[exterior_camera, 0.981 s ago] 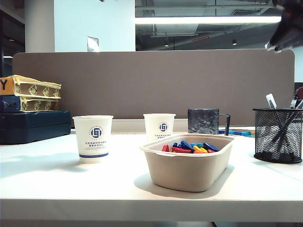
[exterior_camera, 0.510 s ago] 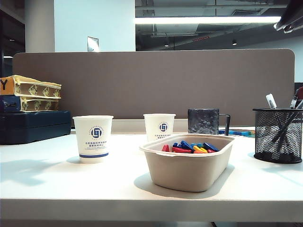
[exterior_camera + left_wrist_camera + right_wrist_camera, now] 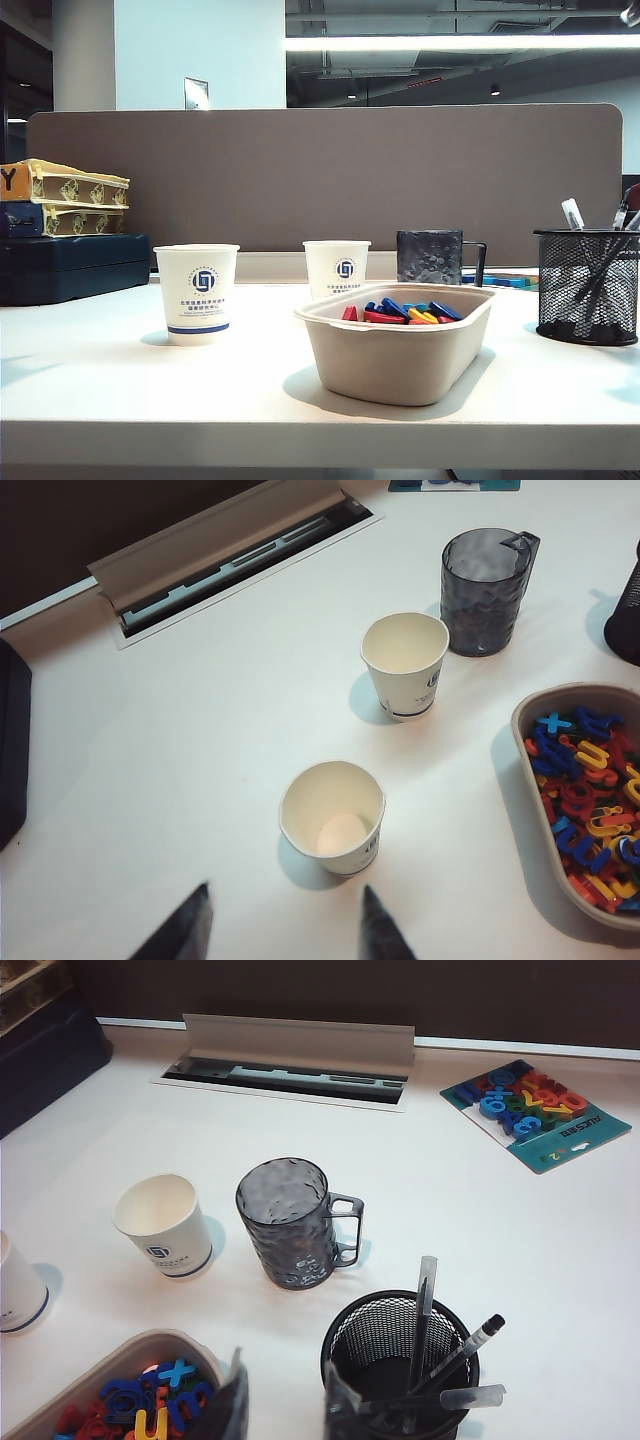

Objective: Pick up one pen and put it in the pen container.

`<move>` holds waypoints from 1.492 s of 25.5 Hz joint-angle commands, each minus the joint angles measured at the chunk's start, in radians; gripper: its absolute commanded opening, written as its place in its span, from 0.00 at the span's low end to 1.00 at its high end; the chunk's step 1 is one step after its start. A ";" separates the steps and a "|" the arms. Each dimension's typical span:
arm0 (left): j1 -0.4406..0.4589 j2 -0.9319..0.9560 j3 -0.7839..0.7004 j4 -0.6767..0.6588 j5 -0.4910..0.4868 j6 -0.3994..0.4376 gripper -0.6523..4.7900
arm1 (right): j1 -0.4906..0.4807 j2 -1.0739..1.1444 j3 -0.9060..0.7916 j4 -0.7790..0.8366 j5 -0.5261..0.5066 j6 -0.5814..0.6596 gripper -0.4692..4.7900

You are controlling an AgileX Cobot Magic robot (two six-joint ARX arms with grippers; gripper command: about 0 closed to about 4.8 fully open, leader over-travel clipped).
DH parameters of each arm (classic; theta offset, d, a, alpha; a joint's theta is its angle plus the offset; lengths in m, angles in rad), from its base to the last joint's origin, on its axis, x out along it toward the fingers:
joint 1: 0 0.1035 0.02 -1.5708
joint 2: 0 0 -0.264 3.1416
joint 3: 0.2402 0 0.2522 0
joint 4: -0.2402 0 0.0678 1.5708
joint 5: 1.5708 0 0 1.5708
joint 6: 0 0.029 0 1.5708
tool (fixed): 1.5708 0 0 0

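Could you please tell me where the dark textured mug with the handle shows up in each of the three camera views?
Exterior view: the mug stands behind the beige tray.
Left wrist view: the mug stands just beyond a paper cup.
Right wrist view: the mug stands between that cup and the pen container.
Shared landmark: that paper cup.

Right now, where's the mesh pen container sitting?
In the exterior view the pen container stands at the table's far right edge, right of the beige tray and beside the dark mug.
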 commanded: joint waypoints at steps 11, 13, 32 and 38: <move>-0.003 -0.128 -0.140 -0.001 0.045 -0.018 0.46 | -0.001 -0.295 0.002 -0.206 0.014 -0.003 0.27; -0.003 -0.126 -0.140 0.000 0.046 -0.014 0.46 | -0.002 -0.346 0.002 -0.208 0.014 -0.002 0.27; -0.003 -0.231 -0.169 -0.030 0.023 -0.120 0.11 | 0.010 -0.567 -0.006 -0.374 0.066 0.001 0.21; -0.003 -0.363 -0.264 -0.047 0.003 -0.132 0.11 | 0.010 -0.634 -0.043 -0.463 0.067 0.001 0.21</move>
